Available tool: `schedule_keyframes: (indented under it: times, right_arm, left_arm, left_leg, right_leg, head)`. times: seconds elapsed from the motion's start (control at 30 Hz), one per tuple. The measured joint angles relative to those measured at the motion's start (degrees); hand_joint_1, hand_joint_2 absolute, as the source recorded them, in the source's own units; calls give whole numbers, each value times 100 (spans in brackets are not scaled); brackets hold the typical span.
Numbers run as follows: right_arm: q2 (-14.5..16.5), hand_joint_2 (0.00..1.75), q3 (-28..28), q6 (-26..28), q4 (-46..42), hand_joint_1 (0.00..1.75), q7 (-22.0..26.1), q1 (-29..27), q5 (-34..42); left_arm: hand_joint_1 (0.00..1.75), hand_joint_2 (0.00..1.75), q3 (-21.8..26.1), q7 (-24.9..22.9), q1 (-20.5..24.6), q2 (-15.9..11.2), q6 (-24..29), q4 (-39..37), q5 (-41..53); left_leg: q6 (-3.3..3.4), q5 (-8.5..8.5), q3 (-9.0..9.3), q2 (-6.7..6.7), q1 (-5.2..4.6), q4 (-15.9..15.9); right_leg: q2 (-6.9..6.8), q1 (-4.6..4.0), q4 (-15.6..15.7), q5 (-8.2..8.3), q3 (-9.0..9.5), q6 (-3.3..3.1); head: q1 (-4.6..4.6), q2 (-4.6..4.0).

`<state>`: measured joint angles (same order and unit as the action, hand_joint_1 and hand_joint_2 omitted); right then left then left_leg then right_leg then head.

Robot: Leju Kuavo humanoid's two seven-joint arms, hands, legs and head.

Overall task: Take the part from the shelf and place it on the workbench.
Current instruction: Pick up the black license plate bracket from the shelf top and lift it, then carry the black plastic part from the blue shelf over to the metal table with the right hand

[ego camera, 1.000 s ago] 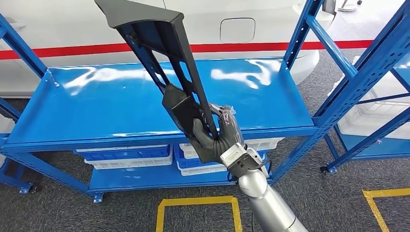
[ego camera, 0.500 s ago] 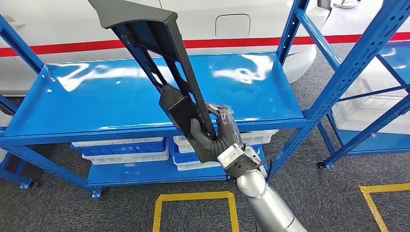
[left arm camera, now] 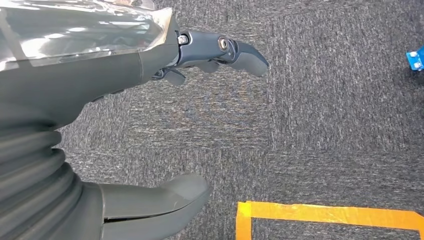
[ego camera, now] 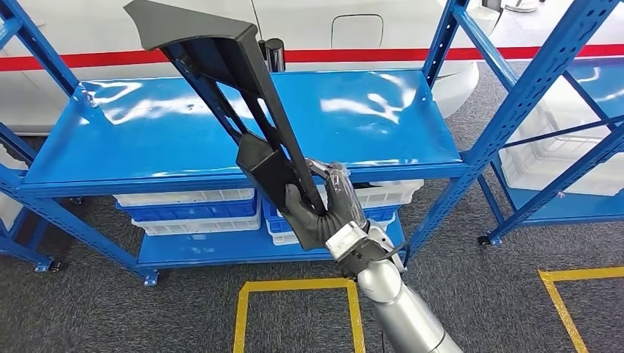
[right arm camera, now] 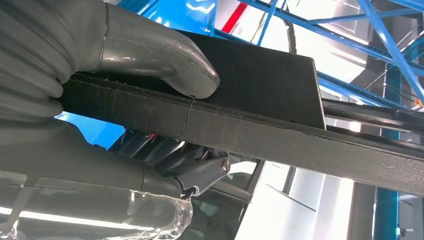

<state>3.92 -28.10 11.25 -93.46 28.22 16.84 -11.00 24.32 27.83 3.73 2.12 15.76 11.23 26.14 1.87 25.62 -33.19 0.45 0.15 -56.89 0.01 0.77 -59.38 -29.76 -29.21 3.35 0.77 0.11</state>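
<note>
A long black plastic part (ego camera: 243, 103) with slots slants up and to the left in the head view, held in the air in front of the blue shelf (ego camera: 243, 176). My right hand (ego camera: 324, 206) grips its lower end. In the right wrist view the thumb (right arm camera: 165, 55) presses on the part's ribbed black edge (right arm camera: 280, 135) while the darker fingers (right arm camera: 200, 170) wrap under it. My left hand (left arm camera: 150, 125) hangs over grey carpet with thumb and fingers apart and nothing in it.
The shelf's top board (ego camera: 147, 132) is bare and glossy; white and blue bins (ego camera: 191, 213) sit on its lower level. A second blue rack (ego camera: 559, 110) stands to the right. Yellow floor tape (ego camera: 294, 309) marks squares on the grey carpet. A white body with a red stripe (ego camera: 441, 53) is behind.
The whole scene has shifted: the shelf now looks slightly farther and higher in the picture, so the camera has moved back. My right hand keeps its hold on the part.
</note>
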Motion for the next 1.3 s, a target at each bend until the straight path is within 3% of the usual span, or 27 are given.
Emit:
schedule_keyframes:
  times: [0.03,0.1,0.17,0.2,0.27,0.3,0.33,0.37,0.4,0.47,0.53,0.57,0.63,0.67,0.73,0.8,0.83,0.87,0.9,0.97,1.0,1.07,1.17,1.23,1.3]
  right_arm:
    - [6,175,9,8,0,175,1,-2,-1]
    - [16,175,32,22,0,175,4,-11,-3]
    - [29,175,45,29,0,175,7,-13,-3]
    - [43,175,47,31,0,175,8,-14,-3]
    - [67,175,47,36,0,175,8,-23,-3]
    - [73,175,48,39,0,175,8,-35,-2]
    - [73,175,49,42,0,175,8,-47,-2]
    - [73,175,52,46,0,175,8,-58,-2]
    - [74,175,56,50,0,175,9,-65,-2]
    - [83,175,68,57,0,175,12,-68,-3]
    - [98,175,82,66,0,175,21,-64,-4]
    - [105,175,87,69,0,175,31,-62,-5]
    - [110,175,93,70,0,175,51,-59,-17]
    - [109,175,96,69,-1,175,59,-58,-22]
    - [103,175,101,69,-1,175,66,-57,-27]
    - [96,175,103,68,0,175,67,-60,-28]
    - [90,175,103,67,1,175,67,-62,-28]
    - [85,175,104,67,1,175,67,-62,-28]
    - [81,175,103,67,1,175,67,-61,-28]
    - [78,175,102,67,0,175,67,-57,-28]
    - [80,175,101,66,0,175,68,-53,-28]
    - [85,175,100,65,0,175,70,-47,-28]
    - [89,175,100,64,1,175,74,-44,-30]
    - [99,175,100,61,2,175,75,-40,-30]
    - [105,175,101,56,4,175,76,-39,-30]
  left_arm:
    - [0,175,1,-2,0,0,5,0,1]
    - [0,175,3,-7,-4,-2,22,-1,5]
    - [0,175,4,-11,-9,-2,36,-2,15]
    - [0,175,4,-15,-10,-2,41,-2,19]
    - [0,175,4,-25,-11,-2,47,-2,25]
    - [0,175,5,-32,-11,-3,49,-2,25]
    - [0,175,5,-36,-12,-4,50,-2,26]
    - [0,175,5,-40,-12,-4,51,-2,28]
    - [0,175,5,-44,-12,-4,52,-2,31]
    - [0,175,5,-49,-3,-7,54,-1,33]
    - [0,175,5,-52,6,-10,57,0,33]
    - [0,175,5,-56,7,-11,61,0,33]
    - [0,175,6,-64,3,-14,67,-1,32]
    - [0,175,7,-69,6,-13,69,-1,32]
    - [0,175,8,-70,16,-9,71,-1,31]
    - [0,175,9,-70,15,-9,74,0,29]
    - [0,175,10,-69,13,-8,76,0,28]
    - [0,175,10,-67,11,-7,77,0,27]
    - [0,175,11,-64,11,-4,78,0,26]
    - [0,175,11,-61,11,0,78,0,25]
    - [0,175,11,-60,12,1,78,0,25]
    - [0,175,13,-57,12,1,80,0,25]
    - [0,175,28,-54,6,-2,86,-1,25]
    - [0,175,51,-54,-1,-3,87,-1,26]
    - [0,175,69,-55,-4,-5,87,-1,27]
  left_leg:
    - [-32,-19,-34,0,-9,-32]
    - [-108,-71,-79,-4,-12,-56]
    - [-176,51,-150,-23,11,-157]
    - [-208,235,-228,-32,26,-331]
    - [-265,732,-456,-38,48,-979]
    - [-287,913,-564,-39,54,-1339]
    - [-299,973,-611,-38,58,-1588]
    - [-301,907,-564,-37,62,-1648]
    - [-295,751,-408,-37,66,-1491]
    - [-258,482,122,-45,67,-744]
    - [-206,465,501,-66,42,-135]
    - [-178,501,552,-75,21,-24]
    - [-88,431,513,-65,2,23]
    - [-28,374,479,-53,5,47]
    - [83,238,371,-26,19,89]
    - [121,124,220,-15,4,81]
    - [121,71,144,-10,-1,74]
    - [115,23,72,-6,-4,67]
    - [106,-22,8,-4,-5,59]
    - [74,-95,-89,-5,-6,34]
    - [51,-124,-130,-7,-16,11]
    - [-7,-187,-186,-7,-37,-25]
    - [-108,-187,-256,-19,-29,-75]
    - [-181,190,-394,-40,4,-397]
    - [-249,715,-613,-51,36,-1104]
  right_leg:
    - [5,-10,183,-19,94,-28]
    - [12,-10,243,-18,73,-98]
    - [5,32,249,51,13,-216]
    - [0,51,256,95,-28,-285]
    - [-8,40,252,181,-137,-375]
    - [-11,31,247,224,-200,-389]
    - [-13,24,238,267,-262,-390]
    - [-14,22,225,305,-323,-381]
    - [-13,21,205,338,-380,-369]
    - [-9,15,162,385,-468,-326]
    - [-10,1,139,435,-509,-252]
    - [-14,-1,140,468,-519,-211]
    - [-21,1,147,521,-538,-131]
    - [-20,0,103,471,-585,-117]
    - [-16,-6,-292,116,-763,-150]
    - [-11,-4,-1043,-336,-1003,-182]
    - [-11,-3,-1351,-449,-1066,-160]
    - [-12,-3,-1482,-456,-1038,-113]
    - [-12,-3,-1387,-373,-900,-57]
    - [-13,-3,-649,-139,-352,13]
    - [-13,-13,-199,-84,-55,4]
    - [-8,-34,315,-79,247,-61]
    - [-10,8,361,-9,178,-199]
    - [-26,55,366,93,90,-321]
    - [-36,41,350,195,-38,-367]
  head:
    - [-1,0]
    - [-3,0]
    - [-6,0]
    - [-8,0]
    - [-14,0]
    - [-13,0]
    - [-13,0]
    - [-14,0]
    - [-14,0]
    - [-15,0]
    - [-10,0]
    - [-9,0]
    - [-7,0]
    - [-7,0]
    - [1,0]
    - [6,0]
    - [6,0]
    - [5,0]
    - [5,0]
    - [4,0]
    - [3,0]
    - [-1,0]
    - [-3,0]
    - [-9,0]
    - [-13,0]
